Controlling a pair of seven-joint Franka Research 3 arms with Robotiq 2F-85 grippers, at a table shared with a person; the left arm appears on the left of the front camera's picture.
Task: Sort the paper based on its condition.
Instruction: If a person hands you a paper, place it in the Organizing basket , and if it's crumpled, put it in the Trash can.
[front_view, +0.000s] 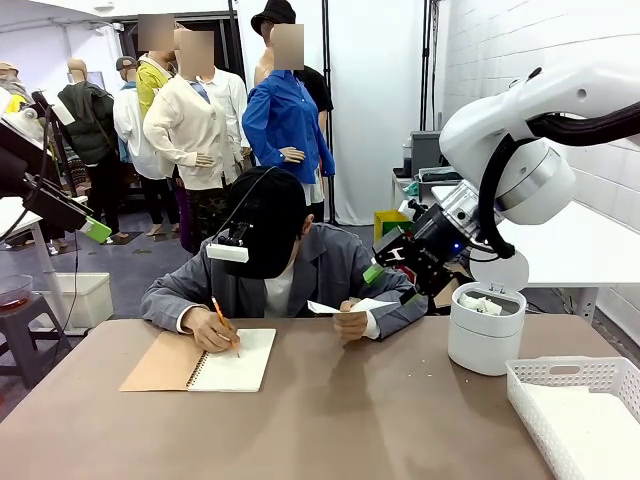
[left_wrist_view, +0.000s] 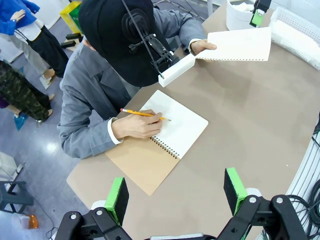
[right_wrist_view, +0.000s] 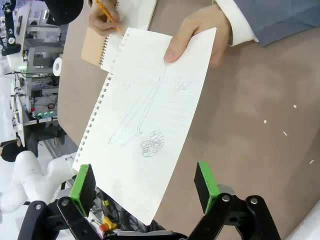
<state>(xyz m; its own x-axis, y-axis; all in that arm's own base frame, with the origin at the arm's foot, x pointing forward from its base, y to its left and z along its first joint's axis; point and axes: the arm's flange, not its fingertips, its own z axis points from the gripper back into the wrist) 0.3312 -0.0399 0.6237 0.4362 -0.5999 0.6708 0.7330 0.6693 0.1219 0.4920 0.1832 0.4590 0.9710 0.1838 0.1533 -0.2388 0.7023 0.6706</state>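
Note:
A person across the table holds out a flat lined paper sheet (right_wrist_view: 150, 120) with pencil marks, pinched at its far end by a hand (right_wrist_view: 200, 35). My right gripper (right_wrist_view: 144, 182) is open, and the sheet's free end lies just beyond its green pads (right_wrist_view: 205, 180) without being gripped. In the front view the right gripper (front_view: 385, 262) hovers just right of that sheet (front_view: 335, 307). Over the table's left edge my left gripper (left_wrist_view: 176, 195) hangs high and open, holding nothing. Crumpled paper (front_view: 485, 305) lies in a round white bin (front_view: 485, 345).
The person's other hand writes with a pencil (front_view: 222, 318) in a tan-covered spiral notebook (front_view: 200, 362). At the near right stands a white lattice basket (front_view: 575, 372) with flat white sheets inside. The bin sits just left of the basket.

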